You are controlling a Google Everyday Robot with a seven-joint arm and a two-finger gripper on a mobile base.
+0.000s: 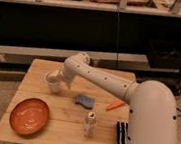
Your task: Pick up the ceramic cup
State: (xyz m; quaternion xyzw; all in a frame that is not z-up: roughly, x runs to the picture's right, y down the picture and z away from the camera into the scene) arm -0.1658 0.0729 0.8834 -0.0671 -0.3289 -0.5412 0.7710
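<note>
While a dark, cluttered shelf [93, 6] runs along 12 o'clock, one pale wooden table [39, 69] fills the foreground. One white arm [108, 81] reaches across it from 4 o'clock. On the table lie one orange plate [29, 116] at 8, one black bar [120, 137] at 5, one blue sponge [85, 101] near centre, one cup [53, 85] at 10, one carrot [114, 105] at 3 and one shaker [90, 124] at 6. One gripper [58, 78] sits at the cup; whether it is closed on it I cannot tell.

Warm, dim light leaves the pincer [59, 78] at the ceramic cup [53, 85] softly shadowed.
</note>
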